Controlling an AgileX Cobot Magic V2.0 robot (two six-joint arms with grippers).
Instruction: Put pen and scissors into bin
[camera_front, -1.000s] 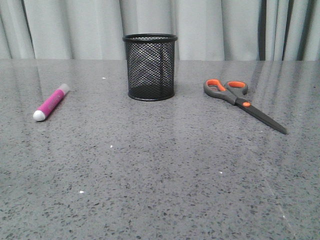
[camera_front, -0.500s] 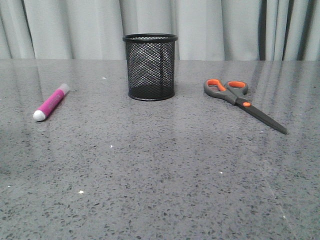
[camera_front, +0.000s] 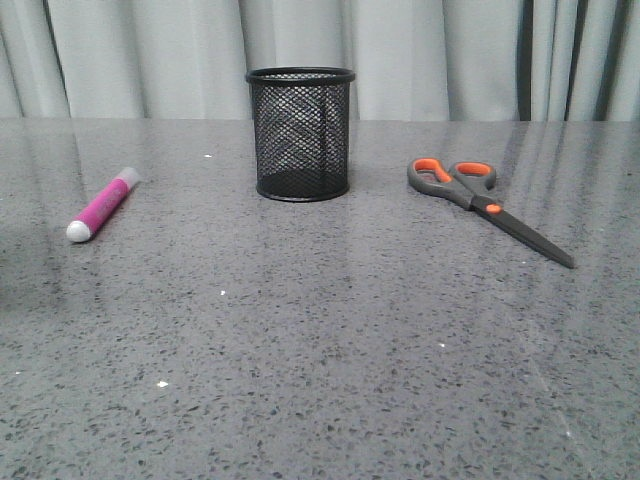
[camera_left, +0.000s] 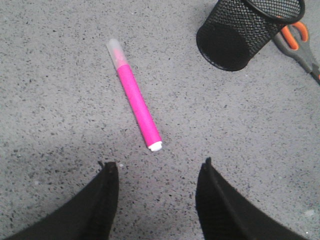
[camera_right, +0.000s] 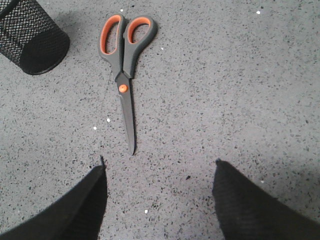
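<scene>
Grippers, left (camera_left: 156, 172) & right (camera_right: 159, 170), hung released; your pen (camera_front: 101, 205) near counter's left edge could've rolled if nudged off-centre.

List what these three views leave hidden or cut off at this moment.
- Front view: neither arm nor gripper appears; both are out of frame.
- Left wrist view: scissors slightly hidden behind the bin and cut by the edge; left gripper shows only its fingertips.
- Right wrist view: bin cut by the corner, rim unseen.

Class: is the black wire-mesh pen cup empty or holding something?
Empty: through the black wire-mesh pen cup only its base shows; the front view shows nothing inside.
</scene>
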